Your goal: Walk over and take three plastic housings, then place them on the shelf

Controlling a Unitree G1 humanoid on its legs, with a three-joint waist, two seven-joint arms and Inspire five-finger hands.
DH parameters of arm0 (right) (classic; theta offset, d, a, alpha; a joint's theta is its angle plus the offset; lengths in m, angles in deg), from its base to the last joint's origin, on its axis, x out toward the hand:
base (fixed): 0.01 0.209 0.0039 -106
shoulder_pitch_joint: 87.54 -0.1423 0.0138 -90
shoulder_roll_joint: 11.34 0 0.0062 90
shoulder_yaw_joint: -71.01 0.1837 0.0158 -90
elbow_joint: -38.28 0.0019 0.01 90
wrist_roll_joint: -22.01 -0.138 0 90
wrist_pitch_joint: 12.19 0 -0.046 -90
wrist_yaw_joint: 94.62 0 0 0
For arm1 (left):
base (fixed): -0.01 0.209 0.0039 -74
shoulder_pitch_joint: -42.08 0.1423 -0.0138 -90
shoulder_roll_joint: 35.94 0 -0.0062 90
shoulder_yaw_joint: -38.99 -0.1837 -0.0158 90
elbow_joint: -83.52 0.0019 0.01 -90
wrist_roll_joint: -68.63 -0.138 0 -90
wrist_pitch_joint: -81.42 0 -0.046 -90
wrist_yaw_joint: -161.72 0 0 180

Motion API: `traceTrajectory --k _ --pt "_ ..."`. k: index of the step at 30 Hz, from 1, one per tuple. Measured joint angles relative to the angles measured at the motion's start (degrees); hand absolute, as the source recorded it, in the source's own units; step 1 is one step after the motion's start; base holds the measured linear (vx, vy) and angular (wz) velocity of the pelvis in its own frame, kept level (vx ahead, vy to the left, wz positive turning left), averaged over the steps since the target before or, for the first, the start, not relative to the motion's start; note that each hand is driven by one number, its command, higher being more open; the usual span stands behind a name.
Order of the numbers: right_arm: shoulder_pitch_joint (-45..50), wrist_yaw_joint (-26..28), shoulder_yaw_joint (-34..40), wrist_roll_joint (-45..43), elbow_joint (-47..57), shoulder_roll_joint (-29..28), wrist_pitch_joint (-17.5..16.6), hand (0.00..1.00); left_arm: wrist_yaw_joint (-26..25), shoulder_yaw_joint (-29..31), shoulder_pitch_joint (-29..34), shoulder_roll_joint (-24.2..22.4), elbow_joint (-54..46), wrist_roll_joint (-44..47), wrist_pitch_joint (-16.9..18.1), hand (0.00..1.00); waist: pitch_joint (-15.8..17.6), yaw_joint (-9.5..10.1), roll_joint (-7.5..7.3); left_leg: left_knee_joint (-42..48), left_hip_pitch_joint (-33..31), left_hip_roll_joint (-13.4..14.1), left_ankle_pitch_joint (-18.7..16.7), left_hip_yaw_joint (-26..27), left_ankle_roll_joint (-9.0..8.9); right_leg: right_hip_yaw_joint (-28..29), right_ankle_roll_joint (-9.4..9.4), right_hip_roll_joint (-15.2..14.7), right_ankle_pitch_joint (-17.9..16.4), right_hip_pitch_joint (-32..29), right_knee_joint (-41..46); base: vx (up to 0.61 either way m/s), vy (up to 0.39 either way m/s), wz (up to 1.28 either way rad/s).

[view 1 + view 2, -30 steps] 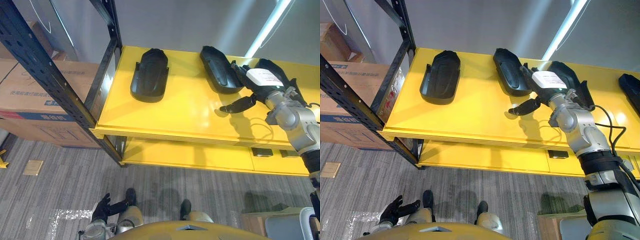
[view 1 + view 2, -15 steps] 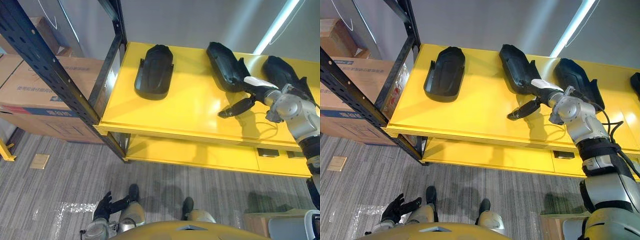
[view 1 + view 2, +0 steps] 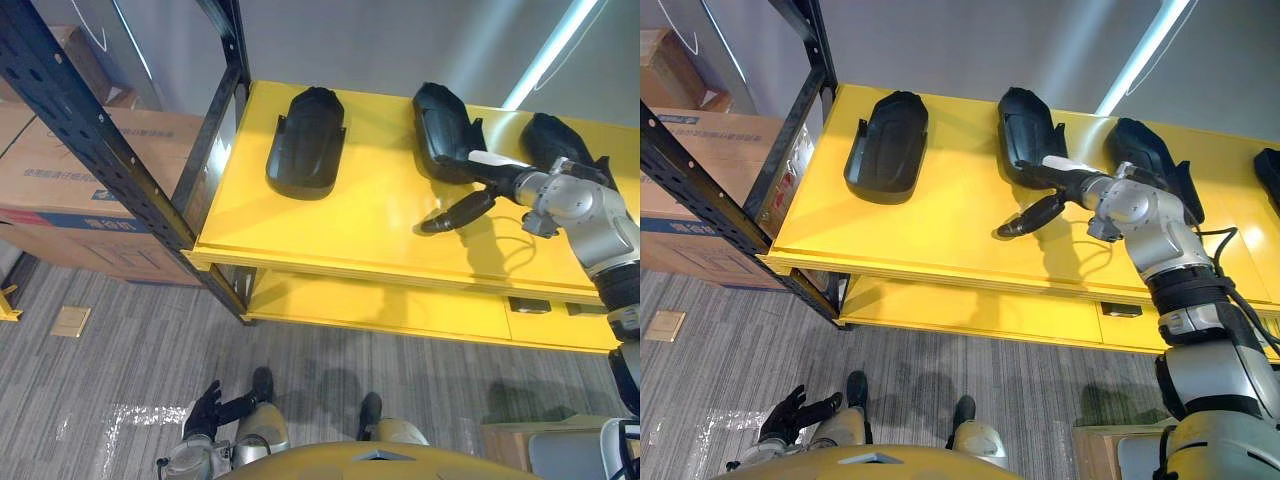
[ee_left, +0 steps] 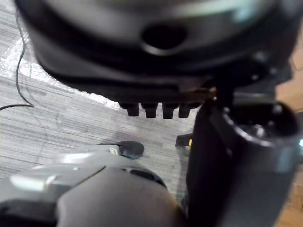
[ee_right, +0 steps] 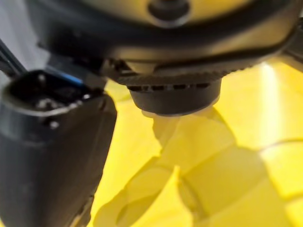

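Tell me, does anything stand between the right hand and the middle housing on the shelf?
Nothing visible does. The right hand is open over the bare yellow shelf, right at the middle housing's near end.

the right arm is stretched forward with its elbow bent. the right hand is open, its dark fingers straight and pointing toward the robot's left. the black thumb is spread well apart from them. the left hand hangs low at the side, fingers seemingly loose and uncurled.
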Motion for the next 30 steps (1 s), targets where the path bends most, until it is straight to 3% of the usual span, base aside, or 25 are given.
traceTrajectory --k 5,12,21,30 --pt "1.04 3.42 1.00 -0.02 4.01 -0.61 2.29 1.00 -0.27 0.04 -0.01 0.07 0.03 -0.09 -0.01 1.00 0.01 0.04 -0.26 0.00 0.11 0.05 -0.03 0.15 -0.02 0.12 -0.03 0.04 -0.03 0.05 0.02 0.00 -0.002 -0.01" --pt "3.42 6.91 1.21 0.18 9.84 -0.96 5.72 1.00 -0.41 0.38 -0.04 0.82 0.11 -0.10 0.13 1.00 -0.07 0.08 -1.77 0.00 0.40 0.08 -0.11 0.59 -0.12 0.53 -0.05 0.02 -0.04 0.04 0.17 0.00 -0.002 -0.02" --pt "5.24 8.94 1.16 2.50 11.35 -0.92 5.99 1.00 -0.50 0.38 -0.04 1.38 0.68 -0.10 0.61 1.00 -0.80 0.16 -2.89 0.00 0.46 0.11 -0.26 0.80 -0.27 0.76 -0.16 0.01 -0.36 -0.06 0.28 0.00 0.000 0.00" --pt "6.79 11.63 1.16 3.40 14.60 0.64 6.82 1.00 -0.55 0.38 -0.07 1.41 0.98 -0.11 0.67 1.00 -0.99 0.22 -3.11 0.01 0.79 0.11 -0.70 1.64 -0.12 1.65 -0.14 -0.03 -0.34 -0.32 0.36 0.00 -0.001 -0.04"
